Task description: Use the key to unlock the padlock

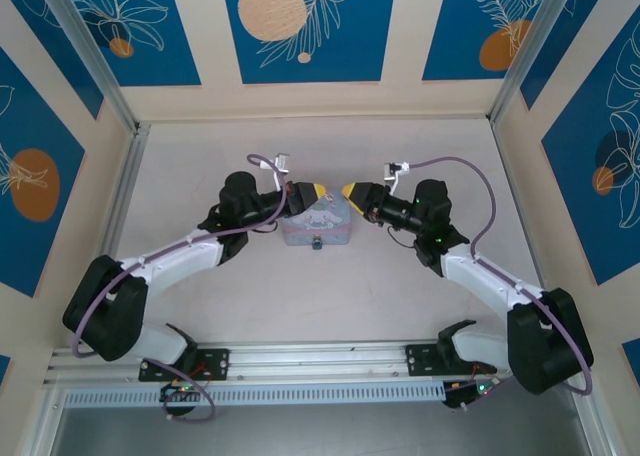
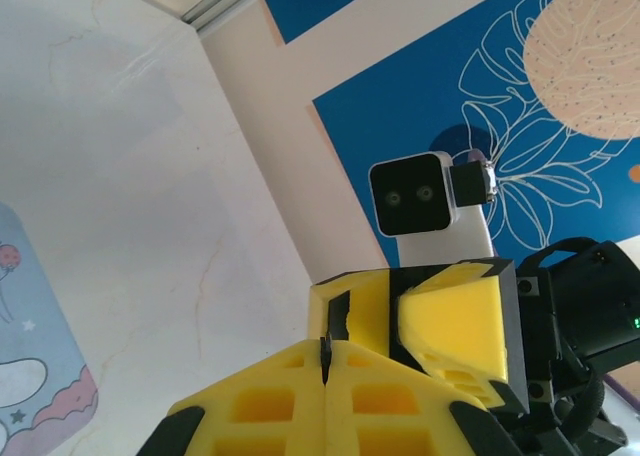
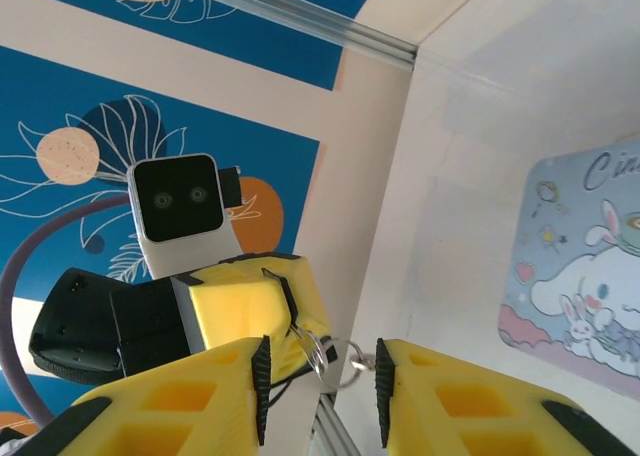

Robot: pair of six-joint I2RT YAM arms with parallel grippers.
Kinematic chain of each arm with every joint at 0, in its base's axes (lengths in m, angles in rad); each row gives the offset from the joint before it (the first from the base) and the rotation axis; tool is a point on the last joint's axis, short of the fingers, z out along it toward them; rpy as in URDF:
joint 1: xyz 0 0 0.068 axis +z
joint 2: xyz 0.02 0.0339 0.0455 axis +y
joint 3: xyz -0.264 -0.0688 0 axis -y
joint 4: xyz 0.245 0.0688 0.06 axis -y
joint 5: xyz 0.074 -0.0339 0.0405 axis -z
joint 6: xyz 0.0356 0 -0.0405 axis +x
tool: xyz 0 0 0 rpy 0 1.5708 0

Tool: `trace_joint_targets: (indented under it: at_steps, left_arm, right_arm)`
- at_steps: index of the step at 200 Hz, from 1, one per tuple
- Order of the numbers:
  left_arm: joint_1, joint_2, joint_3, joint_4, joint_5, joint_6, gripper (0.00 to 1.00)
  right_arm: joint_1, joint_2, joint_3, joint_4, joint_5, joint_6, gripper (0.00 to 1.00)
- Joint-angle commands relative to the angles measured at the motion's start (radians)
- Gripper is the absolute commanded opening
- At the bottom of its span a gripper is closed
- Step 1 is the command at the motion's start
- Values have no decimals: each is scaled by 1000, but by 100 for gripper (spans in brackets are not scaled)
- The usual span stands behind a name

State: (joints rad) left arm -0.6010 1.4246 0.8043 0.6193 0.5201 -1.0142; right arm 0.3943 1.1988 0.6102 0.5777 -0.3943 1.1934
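sitting at the near edge of the pale cartoon-printed tin (image 1: 330, 221) on the desk (image 1: 400, 296), the tiny dark padlock (image 1: 316, 242) lies apart from both grippers, which face each other across a small gap over the tin's far side. the left gripper (image 1: 316, 192) is clamped tight on a small dark key (image 2: 327, 344). its wire key ring (image 3: 322, 354) dangles just short of the fingers of the right gripper (image 1: 349, 192), whose jaws stand partly open, not yet around the ring.
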Motion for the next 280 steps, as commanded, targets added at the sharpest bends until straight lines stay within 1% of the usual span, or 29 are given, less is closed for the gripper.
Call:
trace_joint_targets:
  at_steps: [1,50,96,124,148,168,191,259,280]
  left_arm:
    - [-14,17,-14,99,5,-49,0]
    - [-20,38,-17,142,-11,-97,0]
    - [-22,74,-22,209,-19,-153,0]
    - [-22,83,-21,220,-23,-164,0]
    - [-22,83,-19,211,-26,-161,0]
    - [-22,82,-15,205,-28,-159,0]
    - [-22,82,-14,201,-31,-158,0]
    - [-23,80,-14,194,-36,-158,0]
    - [-22,80,-17,194,-34,-158,0]
  right_arm:
    - [21,30,44,83,-11,20,36]
    - [49,77,55,127,-21,29,35]
    - [48,79,25,145,-26,33,29]
    - [49,79,10,151,-31,34,27]
    - [48,78,-3,158,-32,38,27]
    - [48,76,-14,165,-33,40,30]
    - [48,70,-25,169,-33,43,30]
    - [46,66,-36,172,-32,49,20]
    - [44,66,-32,173,-32,48,19]
